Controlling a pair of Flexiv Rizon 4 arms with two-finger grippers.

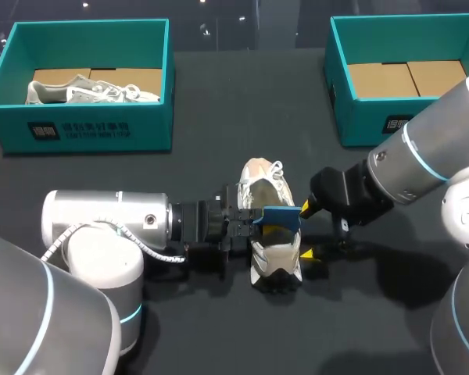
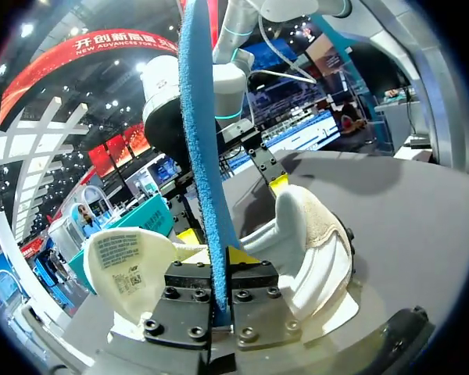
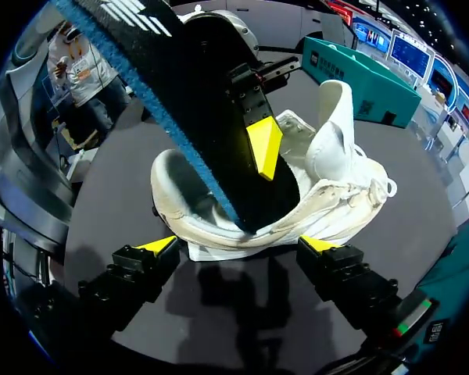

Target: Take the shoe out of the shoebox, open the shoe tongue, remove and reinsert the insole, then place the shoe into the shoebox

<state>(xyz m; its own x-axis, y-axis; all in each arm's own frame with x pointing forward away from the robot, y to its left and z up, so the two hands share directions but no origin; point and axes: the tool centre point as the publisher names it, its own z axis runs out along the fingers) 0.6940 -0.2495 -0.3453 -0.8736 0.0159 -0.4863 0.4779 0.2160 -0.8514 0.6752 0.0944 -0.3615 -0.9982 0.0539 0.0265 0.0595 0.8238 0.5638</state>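
Nearest of all, my left tool point(image 2: 219, 256) is pinched narrow on the long blue foam insole point(image 2: 207, 141). It stands up on edge ahead of the tool's fingers, its far end dipping into the mouth of the white and beige mesh trainer point(image 2: 316, 242). That shoe sits on the dark bench point(image 1: 219, 101) just ahead of the left tool, with its padded white tongue point(image 2: 129, 262) folded out, clear of the opening. My right tool point(image 3: 241, 246) stands wide, its yellow tips set apart along the shoe's near flank; whether they touch it I cannot tell.

I judge this to be the insole step, though I cannot say whether it is going out or back in. To do it well I would brace the shoe with the right tool first, or the foam will likely drag the shoe along. I would then move the insole along the shoe's length at a low angle so it slides rather than buckles, keeping it off the tongue. The empty teal cardboard shoebox point(image 1: 358, 117) behind my right tool comes later.
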